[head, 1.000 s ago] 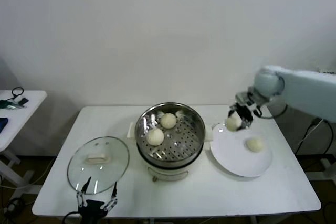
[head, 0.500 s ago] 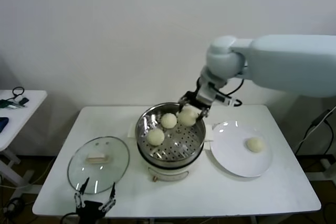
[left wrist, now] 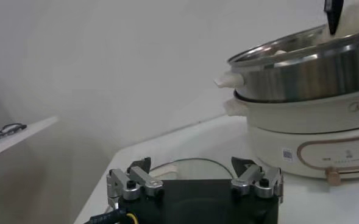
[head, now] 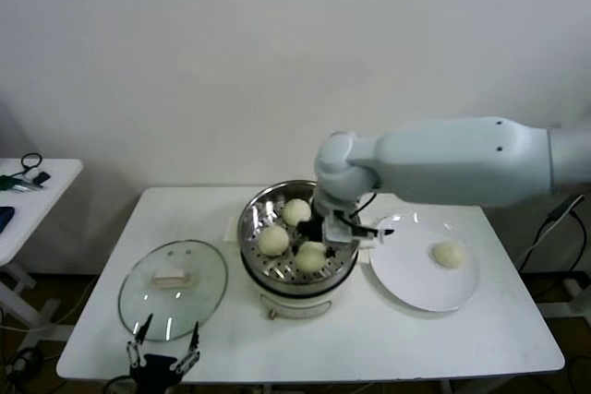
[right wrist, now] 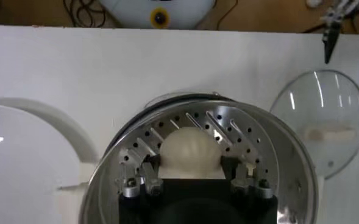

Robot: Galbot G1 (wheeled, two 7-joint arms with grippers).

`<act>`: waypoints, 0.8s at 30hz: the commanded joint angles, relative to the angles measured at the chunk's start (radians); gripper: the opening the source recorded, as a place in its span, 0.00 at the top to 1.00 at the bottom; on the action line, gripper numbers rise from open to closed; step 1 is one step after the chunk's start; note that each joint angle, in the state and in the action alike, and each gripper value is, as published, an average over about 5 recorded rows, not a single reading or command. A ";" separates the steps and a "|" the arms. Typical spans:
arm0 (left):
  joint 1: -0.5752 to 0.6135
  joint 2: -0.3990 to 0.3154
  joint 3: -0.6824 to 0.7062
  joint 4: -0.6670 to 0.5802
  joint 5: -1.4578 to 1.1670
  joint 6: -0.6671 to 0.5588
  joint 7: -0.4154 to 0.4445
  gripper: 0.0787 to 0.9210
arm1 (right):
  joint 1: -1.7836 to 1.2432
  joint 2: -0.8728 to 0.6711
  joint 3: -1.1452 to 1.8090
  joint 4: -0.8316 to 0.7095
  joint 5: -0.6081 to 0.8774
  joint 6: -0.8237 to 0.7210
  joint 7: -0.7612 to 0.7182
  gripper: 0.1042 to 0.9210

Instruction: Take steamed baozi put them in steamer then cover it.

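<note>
The steamer (head: 343,220) stands mid-table with two baozi on its perforated tray, one at the back (head: 296,211) and one at the left (head: 272,240). My right gripper (head: 316,239) reaches down into the pot and is shut on a third baozi (head: 310,258), low over the front of the tray. In the right wrist view this baozi (right wrist: 190,149) sits between the fingers (right wrist: 147,165). A fourth baozi (head: 449,254) lies on the white plate (head: 416,285). The cover (head: 173,276) lies flat on the table at the left. My left gripper (head: 163,357) is open, idle at the front edge near the cover.
The plate sits just right of the steamer. The steamer's white base (left wrist: 301,131) and the cover's rim (left wrist: 179,163) show in the left wrist view. A small side table (head: 28,186) stands at the far left. A white wall is behind.
My right arm has carried the baozi from over the back right rim of the steamer down to the front of the tray. The left arm has stayed still.
</note>
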 commanded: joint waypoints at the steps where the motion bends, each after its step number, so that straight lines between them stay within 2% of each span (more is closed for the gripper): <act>1: 0.000 0.000 -0.002 0.001 0.001 0.000 0.000 0.12 | -0.119 0.043 0.014 -0.043 -0.127 0.024 0.024 0.31; 8: 0.002 -0.001 -0.002 0.001 0.001 -0.004 -0.001 0.12 | -0.134 0.053 0.012 -0.059 -0.132 0.019 0.039 0.30; 12: 0.002 -0.001 -0.001 0.001 0.001 -0.005 -0.003 0.12 | -0.108 0.052 0.013 -0.056 -0.095 0.020 0.043 0.20; 16: 0.002 -0.001 -0.001 0.000 0.001 -0.007 -0.003 0.12 | -0.026 0.031 0.009 -0.050 0.036 0.039 -0.029 0.13; 19: 0.003 -0.001 -0.001 -0.001 0.002 -0.008 -0.003 0.12 | 0.039 0.004 0.005 -0.067 0.154 0.052 -0.090 0.12; 24: 0.003 -0.001 0.003 -0.001 0.006 -0.011 -0.003 0.12 | 0.116 -0.061 -0.007 -0.148 0.261 0.066 -0.144 0.12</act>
